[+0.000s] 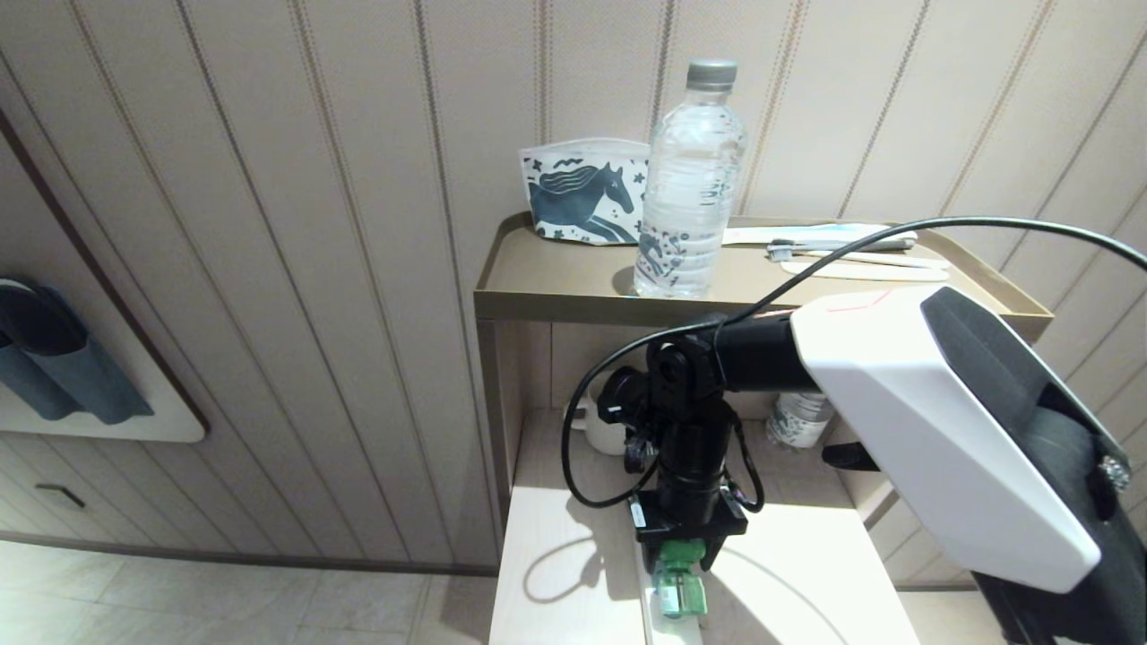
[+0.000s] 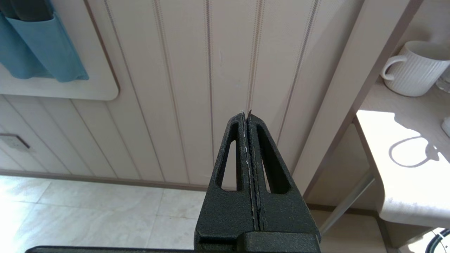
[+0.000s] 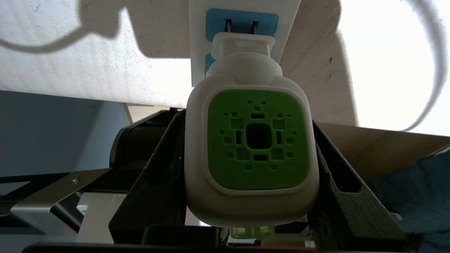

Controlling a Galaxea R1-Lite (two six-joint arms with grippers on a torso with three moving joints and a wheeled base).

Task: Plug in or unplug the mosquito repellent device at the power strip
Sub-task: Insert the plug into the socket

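My right gripper (image 1: 681, 573) points down over the front of the pale table (image 1: 556, 537), shut on the mosquito repellent device (image 3: 258, 140). The device is white with a green perforated centre, and a black finger presses each of its sides. Its green bottle (image 1: 678, 591) shows below the gripper in the head view. The plug end meets a blue socket of the white power strip (image 3: 288, 21), with two metal prongs still showing between plug and socket. The strip (image 1: 672, 632) runs along the table under the device. My left gripper (image 2: 246, 114) is shut and empty, off the table's left side facing the panelled wall.
An upper shelf (image 1: 538, 300) overhangs the back of the table and carries a clear water bottle (image 1: 690, 179), a horse-print pouch (image 1: 582, 193) and toothbrushes (image 1: 842, 246). Beneath it stand a white mug (image 2: 415, 68) and a second bottle (image 1: 797, 417). My arm's black cable (image 1: 573, 466) loops above the table.
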